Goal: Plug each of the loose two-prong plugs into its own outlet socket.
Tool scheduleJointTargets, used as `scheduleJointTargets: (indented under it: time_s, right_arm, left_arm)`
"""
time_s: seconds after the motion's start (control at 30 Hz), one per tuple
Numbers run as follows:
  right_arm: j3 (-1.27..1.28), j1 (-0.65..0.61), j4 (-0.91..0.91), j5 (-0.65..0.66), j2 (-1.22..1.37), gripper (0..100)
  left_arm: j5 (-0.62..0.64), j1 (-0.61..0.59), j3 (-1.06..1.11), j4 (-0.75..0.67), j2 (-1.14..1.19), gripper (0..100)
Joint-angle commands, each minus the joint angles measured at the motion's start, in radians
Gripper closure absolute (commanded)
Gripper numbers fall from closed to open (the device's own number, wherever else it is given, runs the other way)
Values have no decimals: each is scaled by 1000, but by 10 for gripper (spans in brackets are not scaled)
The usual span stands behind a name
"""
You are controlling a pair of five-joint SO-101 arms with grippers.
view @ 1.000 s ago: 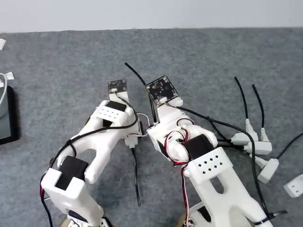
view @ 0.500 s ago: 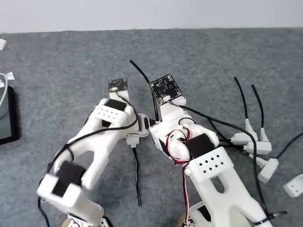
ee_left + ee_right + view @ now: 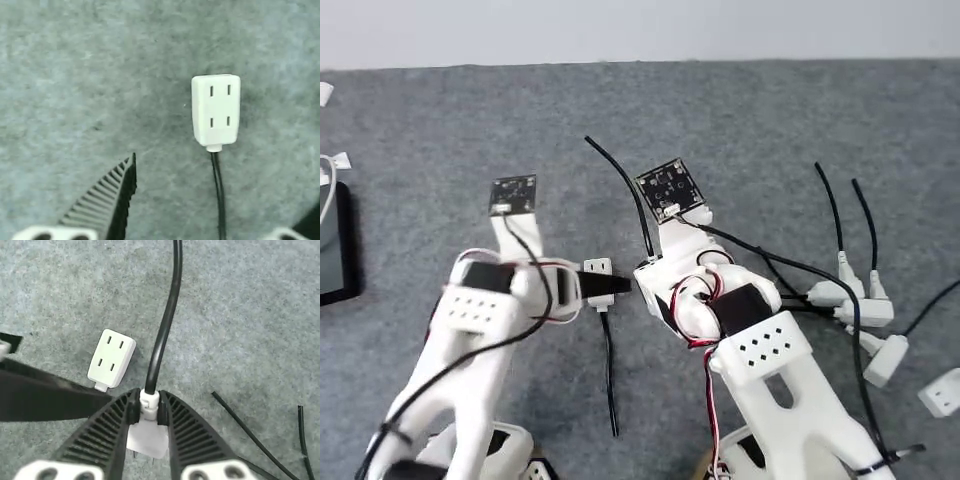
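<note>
Right wrist view puts the two-prong plug (image 3: 148, 436) in my right pincer (image 3: 149, 399), whose ribbed fingers are closed tight on its neck. Its black cord (image 3: 167, 315) runs away over the grey bench (image 3: 260, 315). The white outlet socket (image 3: 111, 359) lies flat just beside the plug, slots up, apart from it. My left pincer (image 3: 222, 192) hangs above that socket, spread wide with nothing in it, and one dark finger (image 3: 45, 397) lies close by the socket. Over by my right arm, well apart, lie more white plugs (image 3: 850, 300).
</note>
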Motion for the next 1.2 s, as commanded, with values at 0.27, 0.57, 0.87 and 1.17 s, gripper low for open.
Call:
scheduleJointTargets:
  time_s: [0.27,0.57,0.87,1.17]
  right_arm:
    - [-18,-47,-8,-9,-105,991]
    - [64,-240,44,-5,-306,991]
    - [124,-352,-28,-8,-220,991]
    - [124,-352,-25,-2,-217,991]
  left_arm:
    - [-239,-89,36,-175,201,964]
    - [-442,-95,-119,-98,410,988]
    - [-545,-55,93,-133,86,988]
    - [-597,23,292,-132,-242,988]
